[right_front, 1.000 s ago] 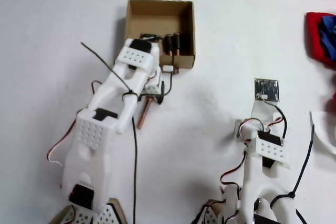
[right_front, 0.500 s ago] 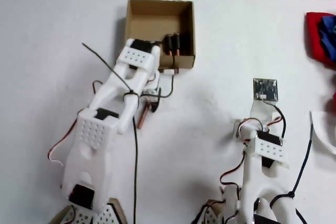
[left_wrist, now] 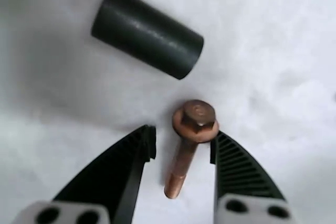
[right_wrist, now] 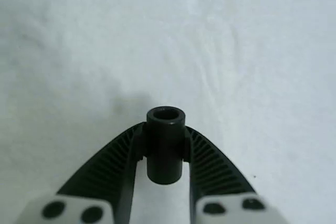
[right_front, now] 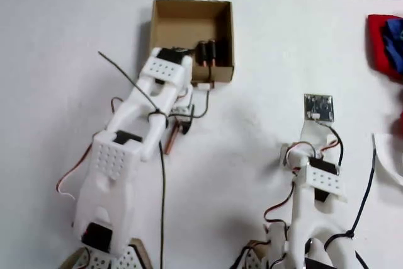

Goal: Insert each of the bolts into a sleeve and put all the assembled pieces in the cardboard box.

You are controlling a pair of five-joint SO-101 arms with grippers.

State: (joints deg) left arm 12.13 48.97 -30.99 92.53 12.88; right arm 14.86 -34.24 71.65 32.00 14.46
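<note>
A copper bolt lies on the white table between the fingers of my open left gripper, its hex head at the fingertips. Just beyond it a black sleeve lies on its side. In the high view the bolt pokes out from under the left arm, a little nearer than the cardboard box. Dark assembled pieces rest in the box's right part. My right gripper is shut on another black sleeve, held with its bore facing the camera.
The right arm stands over bare table right of centre. A red and blue cloth and a white curved object lie at the right edge. Loose cables hang around both arms.
My left gripper has settled over the bolt's head end, covering it in the high view. The right arm has not moved.
</note>
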